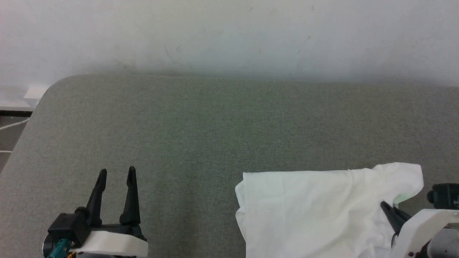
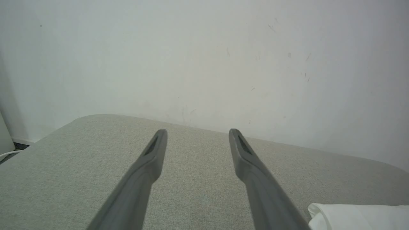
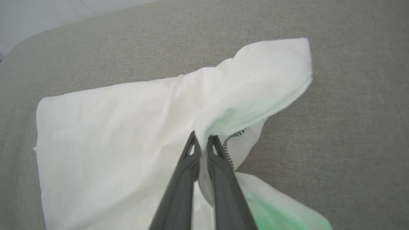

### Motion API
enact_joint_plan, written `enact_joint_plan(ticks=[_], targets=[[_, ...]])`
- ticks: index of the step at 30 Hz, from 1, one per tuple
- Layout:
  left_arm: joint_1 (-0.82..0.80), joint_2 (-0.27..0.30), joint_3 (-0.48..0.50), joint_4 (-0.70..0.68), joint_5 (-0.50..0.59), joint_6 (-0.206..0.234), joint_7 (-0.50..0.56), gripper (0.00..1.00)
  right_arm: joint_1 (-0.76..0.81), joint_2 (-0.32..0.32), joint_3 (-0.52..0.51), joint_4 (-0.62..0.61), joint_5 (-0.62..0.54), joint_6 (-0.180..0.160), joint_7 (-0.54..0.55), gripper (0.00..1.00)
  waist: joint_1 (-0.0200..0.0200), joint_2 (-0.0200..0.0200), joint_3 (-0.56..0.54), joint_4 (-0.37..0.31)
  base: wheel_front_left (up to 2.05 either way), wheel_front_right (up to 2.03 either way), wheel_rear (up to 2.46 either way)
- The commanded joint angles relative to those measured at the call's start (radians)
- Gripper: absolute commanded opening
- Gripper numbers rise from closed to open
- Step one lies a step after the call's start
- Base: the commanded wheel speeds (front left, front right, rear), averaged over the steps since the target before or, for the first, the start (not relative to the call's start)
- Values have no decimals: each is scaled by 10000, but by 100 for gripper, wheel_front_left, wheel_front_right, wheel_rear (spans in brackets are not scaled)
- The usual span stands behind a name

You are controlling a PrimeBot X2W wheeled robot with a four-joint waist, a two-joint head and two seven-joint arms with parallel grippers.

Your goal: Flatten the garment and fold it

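On the grey table (image 1: 179, 136), the right claw (image 3: 200, 142) is pinching the white shirt (image 1: 304, 208). The left claw (image 1: 116, 172) is hanging wide apart.

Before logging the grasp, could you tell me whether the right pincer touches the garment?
Touching: the right wrist view shows the right pincer shut on a fold of the garment.

Soft, even, bright light, faint shadow low on the wall (image 1: 229, 53), wrist views slightly soft-focused.
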Motion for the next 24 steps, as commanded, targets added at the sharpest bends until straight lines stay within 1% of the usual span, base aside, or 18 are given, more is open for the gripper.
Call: enact_joint_plan(ticks=[1,5,6,11,16,24], targets=[[114,-39,59,-57,48,-69,-47,100,155,142,327,-429,135,-17,186,0,0,0,-67,11,0,0,0],[148,-48,75,-81,41,-72,-47,100,274,329,1198,-1019,426,-17,575,0,0,0,-163,77,0,0,0],[148,-48,75,-81,41,-72,-47,100,274,329,1198,-1019,426,-17,575,0,0,0,-163,77,0,0,0],[199,-57,21,-86,14,-74,-47,100,107,475,2330,-1135,579,-17,720,0,0,0,-219,266,0,0,0],[200,-62,41,-85,-22,-75,-47,100,-270,549,3484,-678,551,-17,552,0,0,0,-199,571,0,0,0],[138,-64,-32,19,-93,-77,-47,100,-1123,508,5117,575,420,-17,128,0,0,0,-34,1086,0,0,0]])
